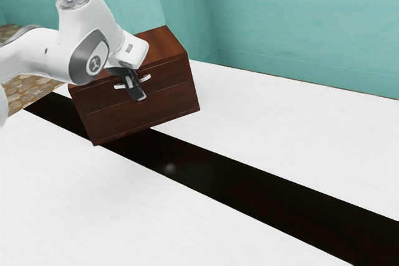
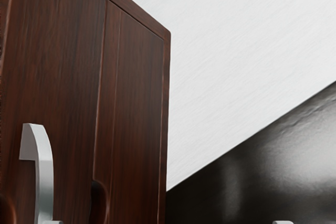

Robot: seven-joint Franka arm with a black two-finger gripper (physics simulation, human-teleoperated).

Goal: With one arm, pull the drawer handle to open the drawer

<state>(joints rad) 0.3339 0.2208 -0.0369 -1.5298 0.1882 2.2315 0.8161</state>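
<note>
The drawer handle (image 1: pixel 147 78) crosses your pincer (image 1: pixel 138 93), running 9 to 3 o'clock in the exterior view; spread or pinching, you cannot tell.

Drawer unit (image 1: pixel 159 101) is set on the counter (image 1: pixel 293 123), far and toward the exterior view's left, wall (image 1: pixel 299 17) behind it. Handle (image 1: pixel 145 78) is mounted on its front; pincer (image 1: pixel 136 89) is positioned just before the handle.

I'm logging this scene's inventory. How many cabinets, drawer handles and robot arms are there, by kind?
Wooden cabinet: 1
Silver handle: 1
Robot arm: 1
Total: 3
</note>
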